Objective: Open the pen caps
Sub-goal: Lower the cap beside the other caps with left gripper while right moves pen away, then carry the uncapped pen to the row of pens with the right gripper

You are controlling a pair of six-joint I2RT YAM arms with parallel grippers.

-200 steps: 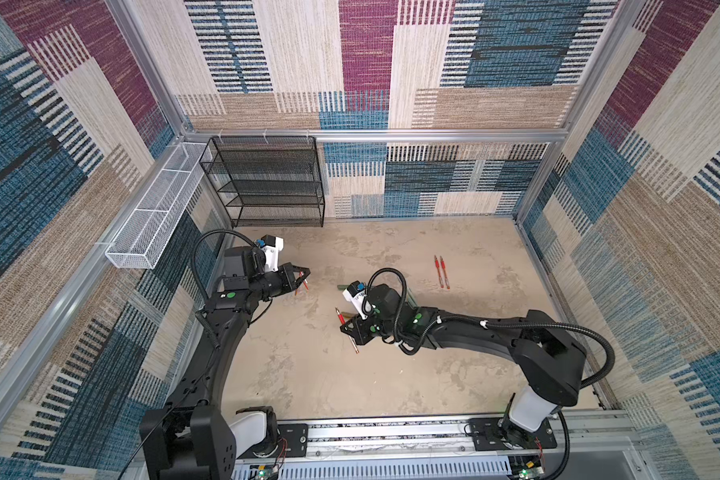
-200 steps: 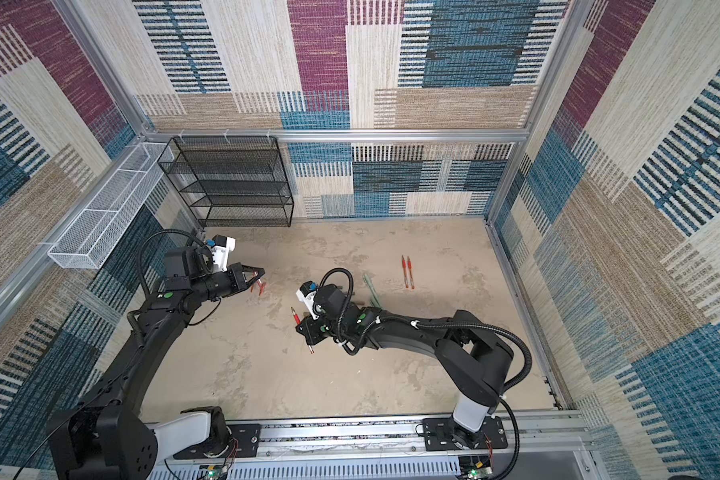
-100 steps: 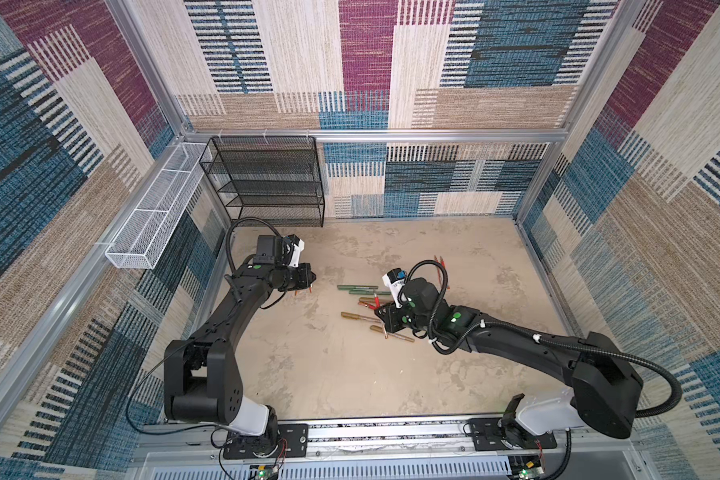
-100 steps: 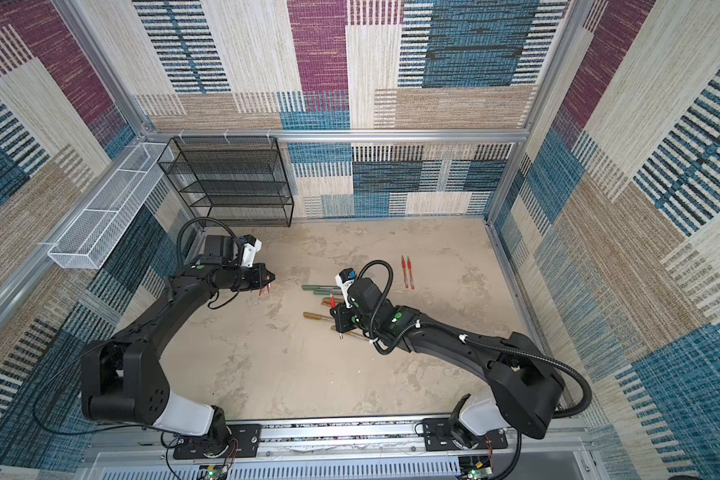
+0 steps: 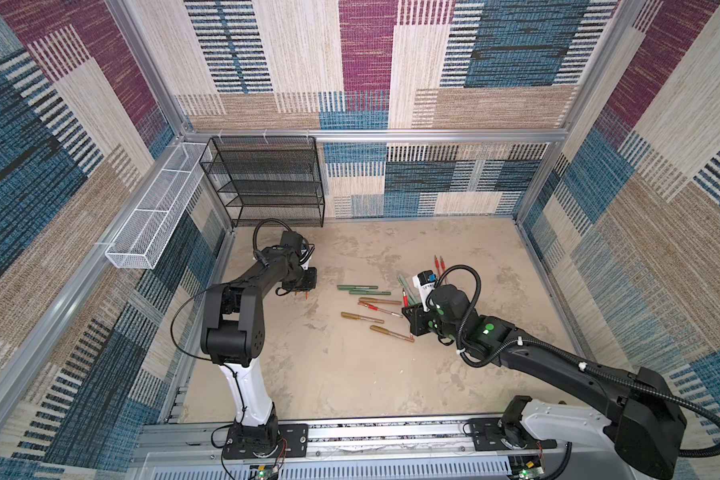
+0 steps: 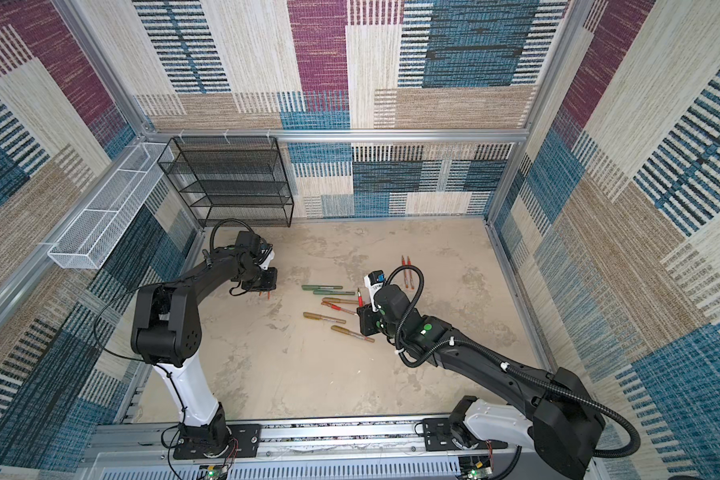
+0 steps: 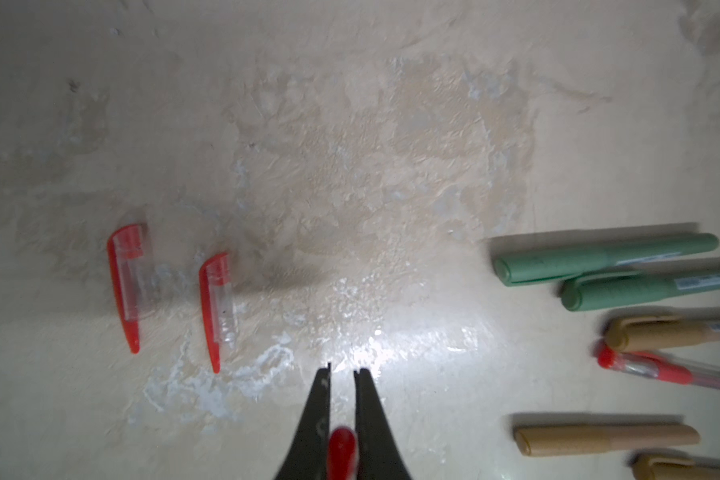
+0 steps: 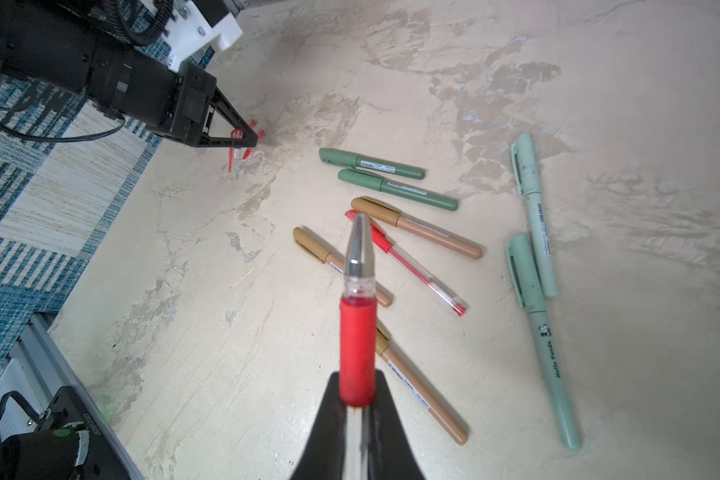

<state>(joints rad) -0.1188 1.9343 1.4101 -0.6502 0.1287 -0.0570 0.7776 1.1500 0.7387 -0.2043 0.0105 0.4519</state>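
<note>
Beige surface (image 5: 341,374): mottled plaster look; carries all the pens.
Black mesh rack (image 5: 267,183): back-left corner, well apart from the pens.
Right end effector (image 8: 357,386): clamped on red-grip pen (image 8: 357,332), whose silver tip is exposed and raised over the loose pens.
Left end effector (image 7: 341,372): jaws pinched on red cap (image 7: 341,451), low over the left of the surface.
Loose pens: green pair (image 8: 371,163), gold-bronze markers (image 8: 416,226), red pen (image 8: 404,262) and mint pair (image 8: 533,212). All are capped and lie mid-surface between the arms.
Loose red caps (image 7: 127,282): two, side by side on the surface, just beside the left end effector.
</note>
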